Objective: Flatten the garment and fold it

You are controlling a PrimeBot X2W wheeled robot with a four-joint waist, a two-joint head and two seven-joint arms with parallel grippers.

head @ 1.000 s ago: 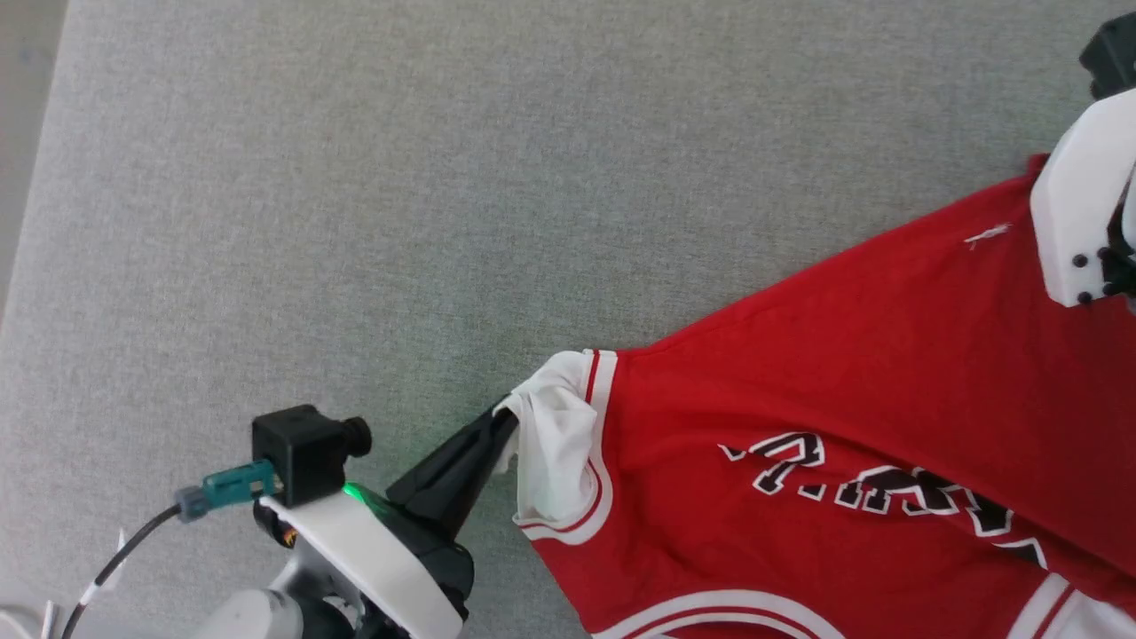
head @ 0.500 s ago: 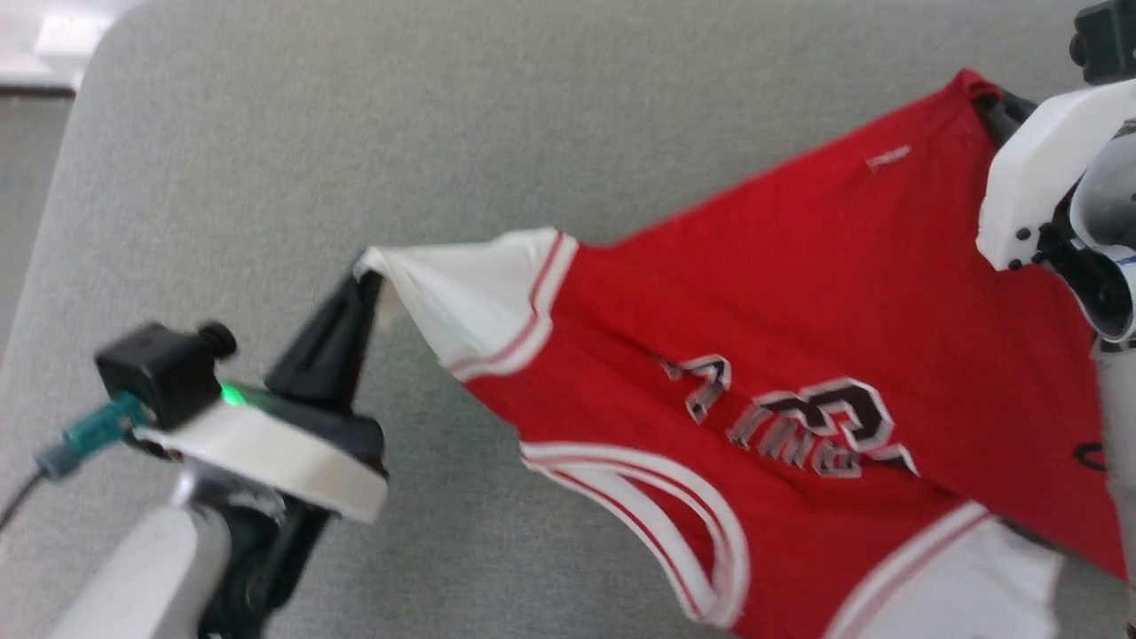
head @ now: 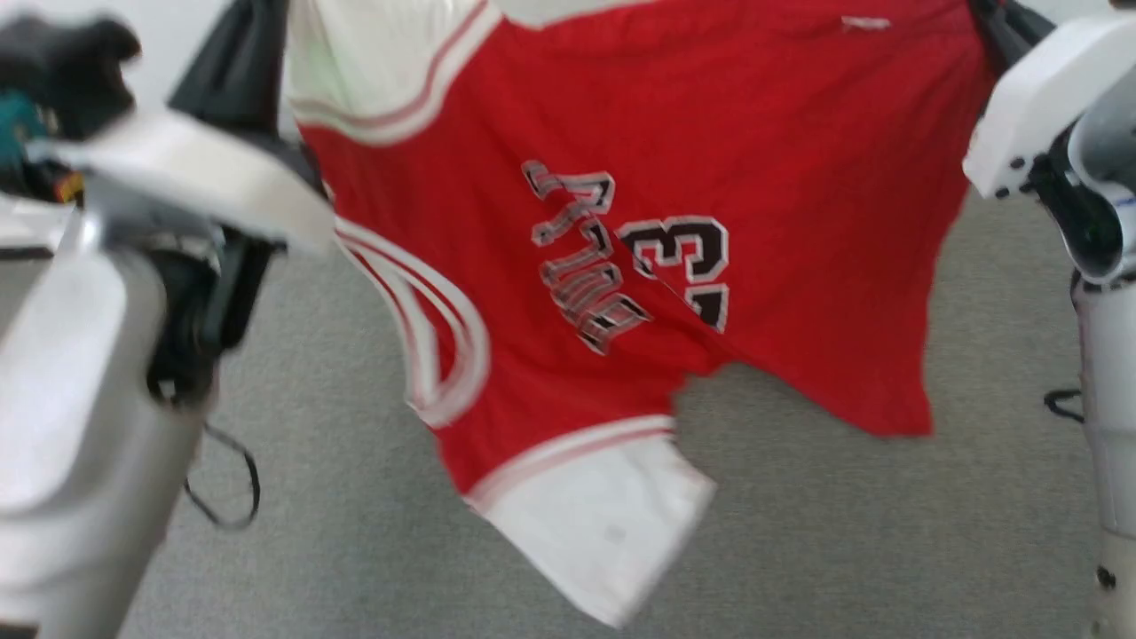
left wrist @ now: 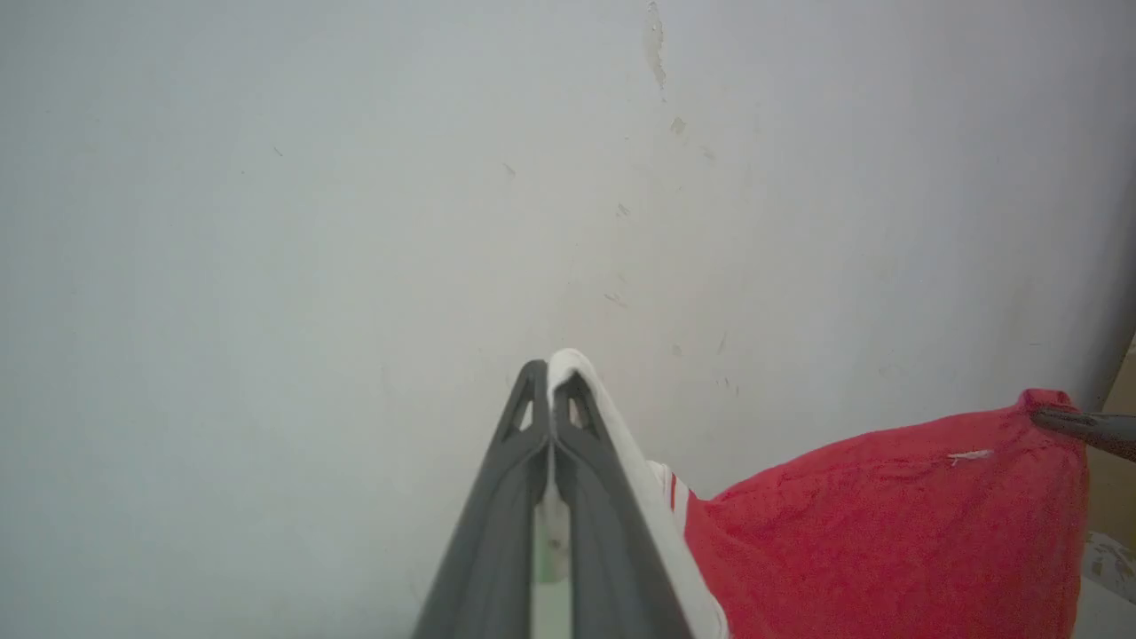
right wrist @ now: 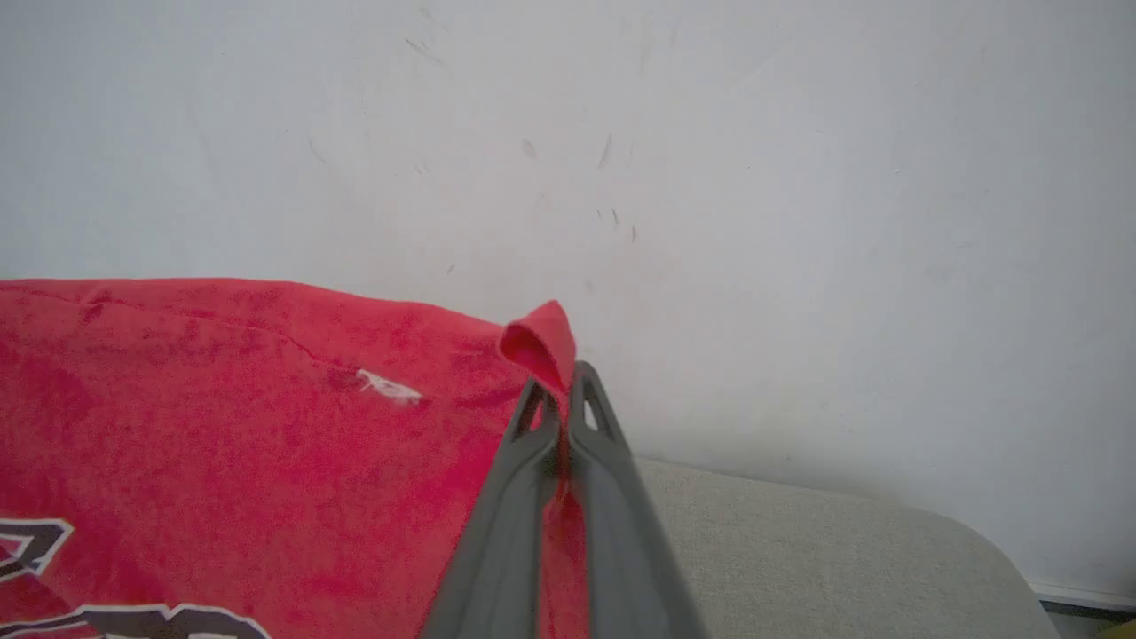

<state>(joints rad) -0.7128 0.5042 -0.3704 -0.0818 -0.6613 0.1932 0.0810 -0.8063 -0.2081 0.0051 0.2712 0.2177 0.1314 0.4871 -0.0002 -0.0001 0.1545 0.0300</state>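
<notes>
- Clamping the left gripper (left wrist: 550, 373), fingers pressed together, on the folded edge of a white sleeve (left wrist: 621, 444).
- Clamping the right gripper (right wrist: 561, 382), likewise closed, on a red hem corner (right wrist: 537, 342) that is poking above the fingertips.
- Holding the garment (head: 754, 177) spread between both grips, top edge drawn fairly straight, lettering facing the head camera.
- Leaving the lower sleeve (head: 603, 524) and uneven bottom edge hanging free over the grey surface (head: 843, 550).
- Facing a pale wall (left wrist: 266, 222) beyond the fingertips, with bare grey surface lying open beneath the cloth.
</notes>
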